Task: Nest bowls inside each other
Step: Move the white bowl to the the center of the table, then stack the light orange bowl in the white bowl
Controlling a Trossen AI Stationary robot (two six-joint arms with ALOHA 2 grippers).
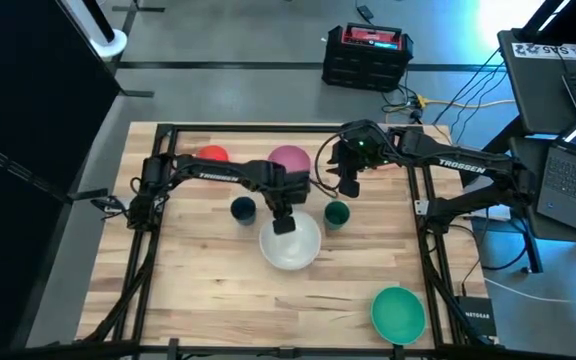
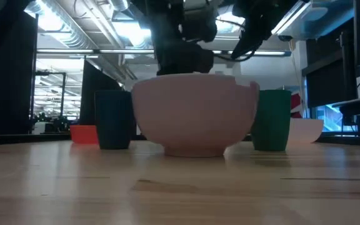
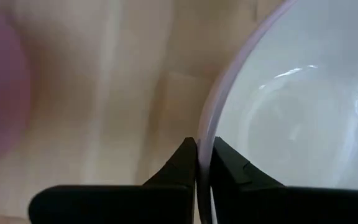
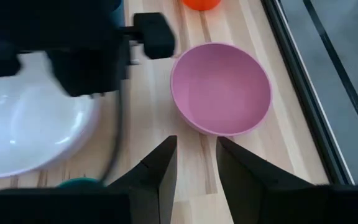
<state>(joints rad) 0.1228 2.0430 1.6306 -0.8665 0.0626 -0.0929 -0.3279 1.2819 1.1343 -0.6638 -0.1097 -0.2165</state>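
The white bowl (image 1: 290,243) stands upright near the middle of the worktop (image 1: 208,300), with nothing nested in it. The left pincer (image 1: 284,223) reaches down to its rim on the side facing the far edge; in the left wrist view its fingers (image 3: 185,165) are pressed together on the thin wall of the white bowl (image 3: 291,93), one finger outside and one inside. Just beside this bowl, on either flank, stand the two small cup-like bowls: the dark blue bowl (image 1: 243,210) toward the left arm's base and the dark green bowl (image 1: 336,214) toward the right arm's base, each apart from the white one. Behind them, near the far edge, lies the pink bowl (image 1: 290,159), upright and empty, and farther along the same edge the orange-red bowl (image 1: 212,155), partly hidden by the left arm. The right pincer (image 1: 349,186) hovers above the worktop between the pink and dark green bowls; the right wrist view shows its fingers (image 4: 160,168) spread with a gap, holding nothing, the pink bowl (image 4: 221,87) ahead of them. The teal-green bowl (image 1: 399,313) sits well apart from the rest, near the front right corner of the worktop.
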